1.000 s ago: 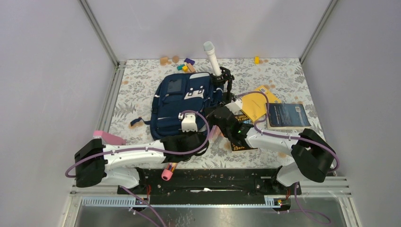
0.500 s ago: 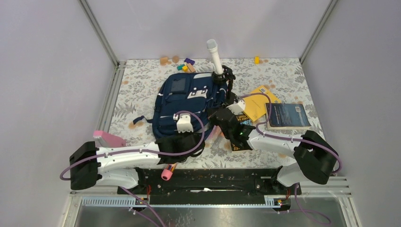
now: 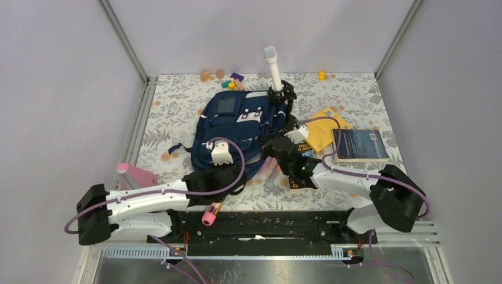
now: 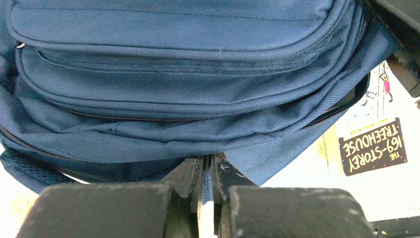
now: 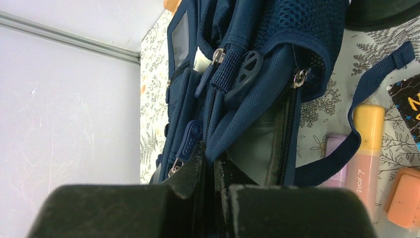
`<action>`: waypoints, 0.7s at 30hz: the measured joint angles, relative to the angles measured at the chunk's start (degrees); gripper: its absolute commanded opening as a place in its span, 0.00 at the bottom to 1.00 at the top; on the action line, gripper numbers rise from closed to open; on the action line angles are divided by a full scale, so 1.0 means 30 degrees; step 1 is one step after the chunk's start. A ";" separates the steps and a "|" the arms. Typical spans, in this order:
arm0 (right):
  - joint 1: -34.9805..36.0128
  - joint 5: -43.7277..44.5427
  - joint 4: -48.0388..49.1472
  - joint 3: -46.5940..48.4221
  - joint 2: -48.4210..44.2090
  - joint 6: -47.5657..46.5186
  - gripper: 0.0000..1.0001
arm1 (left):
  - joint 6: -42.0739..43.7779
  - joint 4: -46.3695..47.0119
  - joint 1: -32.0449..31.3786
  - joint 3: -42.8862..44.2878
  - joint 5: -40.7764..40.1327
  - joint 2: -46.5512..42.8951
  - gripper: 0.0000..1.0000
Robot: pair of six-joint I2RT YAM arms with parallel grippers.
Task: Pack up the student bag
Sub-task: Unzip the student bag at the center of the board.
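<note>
The bag (image 3: 237, 127) is lying flat in the middle of the floral surface (image 3: 177, 109), its front pockets facing up. The left end effector (image 3: 224, 173) is sitting at the bag's near edge. In the left wrist view its fingers (image 4: 195, 171) are pressing together on a fold of the bag's (image 4: 188, 99) blue cloth, with the pocket seams stretching away just beyond them. The right end effector (image 3: 275, 144) is meeting the bag's right side. In the right wrist view it (image 5: 209, 154) is clamping a zipper-edged fold of the bag (image 5: 247, 94), and the zipper pulls are hanging just above its tips.

Right of the bag, a yellow book (image 3: 322, 125) and a dark book (image 3: 359, 145) are lying side by side. A Treehouse book (image 4: 372, 148) is peeking out from under the right arm. A peach pen (image 5: 364, 163) is resting against the bag's loose strap. A white tube (image 3: 273, 66) is standing upright at the bag's far right corner. Coloured blocks (image 3: 234, 80) are lying just beyond the bag's far edge, and a pink case (image 3: 137, 175) is sitting well apart from the bag's near left corner.
</note>
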 measured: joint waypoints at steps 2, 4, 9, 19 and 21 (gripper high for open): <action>0.0000 0.0022 0.0124 -0.0073 -0.0066 -0.0131 0.00 | 0.0240 -0.0124 0.0219 0.0000 0.0044 -0.0372 0.00; 0.0000 0.0051 0.0219 -0.0109 -0.0146 -0.0277 0.00 | 0.0597 -0.0138 0.0350 0.0000 0.0102 -0.0714 0.00; 0.0000 0.0277 0.0481 -0.0138 -0.0291 -0.0750 0.00 | 0.2455 0.0233 0.0801 0.0000 0.0911 -0.2025 0.00; -0.0007 0.0350 0.0838 -0.0299 -0.0291 -0.1384 0.00 | 0.5129 0.0583 0.2790 0.0291 0.4095 -0.2783 0.00; -0.0007 0.0393 0.0889 -0.0335 -0.0291 -0.1457 0.00 | 0.5413 0.0627 0.3242 0.0321 0.4728 -0.2783 0.00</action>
